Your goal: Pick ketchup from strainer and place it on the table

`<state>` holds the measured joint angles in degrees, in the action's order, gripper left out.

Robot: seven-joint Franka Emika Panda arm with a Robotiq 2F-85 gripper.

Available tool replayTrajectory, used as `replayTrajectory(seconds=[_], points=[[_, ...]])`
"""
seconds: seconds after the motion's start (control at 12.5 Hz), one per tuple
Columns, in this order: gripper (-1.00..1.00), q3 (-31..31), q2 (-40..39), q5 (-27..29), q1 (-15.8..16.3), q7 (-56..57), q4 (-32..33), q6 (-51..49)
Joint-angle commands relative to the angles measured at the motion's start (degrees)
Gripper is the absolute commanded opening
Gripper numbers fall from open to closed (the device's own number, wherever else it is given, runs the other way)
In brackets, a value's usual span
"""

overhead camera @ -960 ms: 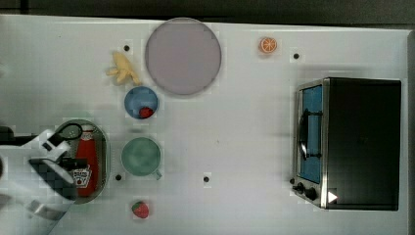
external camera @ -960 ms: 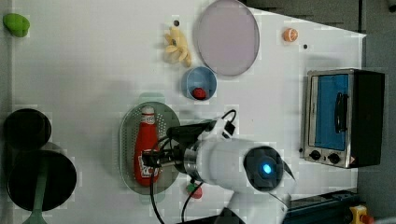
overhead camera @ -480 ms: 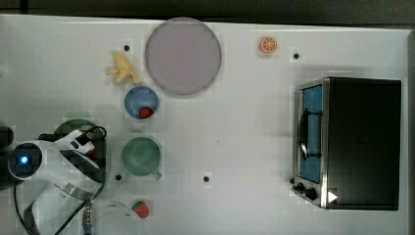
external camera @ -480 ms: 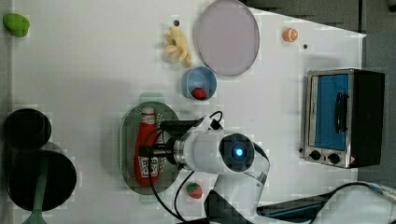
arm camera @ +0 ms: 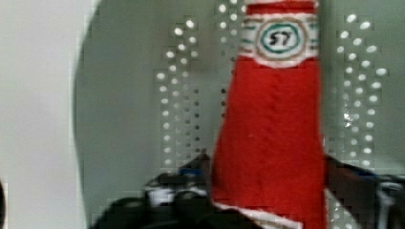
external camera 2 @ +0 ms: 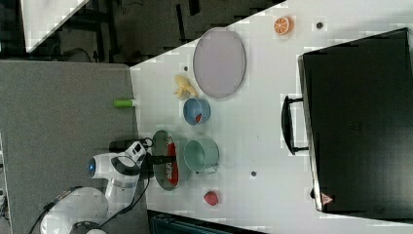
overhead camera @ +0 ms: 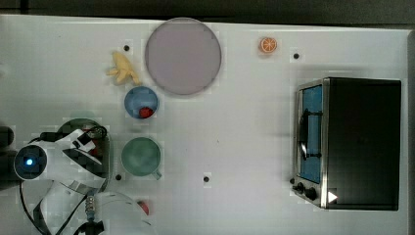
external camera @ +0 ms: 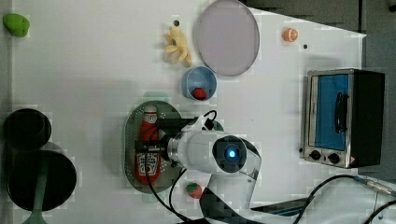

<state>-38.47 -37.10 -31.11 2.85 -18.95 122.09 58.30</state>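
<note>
The ketchup, a red bottle with a white cap, lies lengthwise in the pale green strainer near the left view's lower left. My gripper is down over the bottle's middle. In the wrist view the ketchup lies on the perforated strainer floor, and my gripper has a dark finger pressed against each side of it. From the top view my arm covers most of the strainer. The white table lies all around.
A green mug stands right beside the strainer. Further off are a blue bowl holding a strawberry, a grey plate and a banana. A strawberry lies by the arm's base. A toaster oven fills the top view's right.
My arm came down onto the ketchup. The jaws closed in from wide open against the bottle's sides. The bottle has not moved.
</note>
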Motion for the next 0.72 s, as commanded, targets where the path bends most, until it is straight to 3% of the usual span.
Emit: replayTrajectory(seconds=[0.08, 0.32, 0.72], points=[[0.13, -0.5, 1.5, 0.5, 1.2, -4.4, -0.4, 0.3], [0.13, -4.7, 6.5, 4.7, -1.7, -4.4, 0.7, -0.1], [0.13, -17.4, 14.6, 23.2, -11.3, 1.7, -2.9, -13.1]])
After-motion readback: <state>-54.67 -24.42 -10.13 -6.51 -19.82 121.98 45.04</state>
